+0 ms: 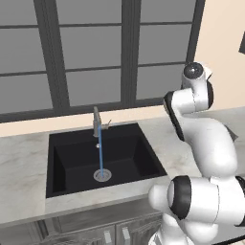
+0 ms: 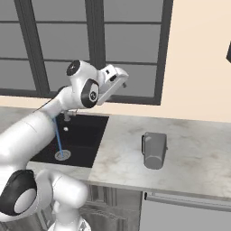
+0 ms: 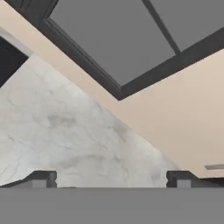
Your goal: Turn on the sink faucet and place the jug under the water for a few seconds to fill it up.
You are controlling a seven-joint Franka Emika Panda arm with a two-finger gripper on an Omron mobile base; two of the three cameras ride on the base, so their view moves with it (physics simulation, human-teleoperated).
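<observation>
Kitchen scene, rendered. Big dark-framed window (image 1: 95, 48) w/ grey panes fills the back wall above a pale beige sill strip.

Below it, a light marble counter (image 2: 189, 158) runs left to right, w/ grey cabinet fronts (image 1: 95, 232) under its front edge.

White robot arm (image 1: 206, 158) w/ dark joints rises in front of the counter, to the right of the basin in the left base view; its upper part is raised high, in front of the window.

The sink (image 1: 72, 158), a matte black rectangular basin, is set into the counter's left part, back rim close to the wall. Round silver drain (image 1: 102, 175) sits mid-floor of the basin.

The jug (image 2: 154, 150), grey metal, stands upright on the counter right of the sink, well apart from the basin's right rim, about midway between the counter's front edge and back wall. It is on bare marble, not in the sink and not under the stream.

The sink faucet (image 1: 97, 123), slim grey-bronze post w/ small side lever, stands at the middle of the sink's back rim.

The water (image 1: 100, 158), a thin bright blue vertical stream, falls from the spout straight onto the drain.

The gripper (image 3: 112, 178) is up in the air above the counter, angled toward the wall/window corner; in the hand view its two dark fingertips (image 3: 41, 178) stand far apart, w/ nothing between them, marble and beige wall beyond. In the right base view the hand (image 2: 113, 81) is held up at window height, above the sink's right rim, well apart from the jug.
</observation>
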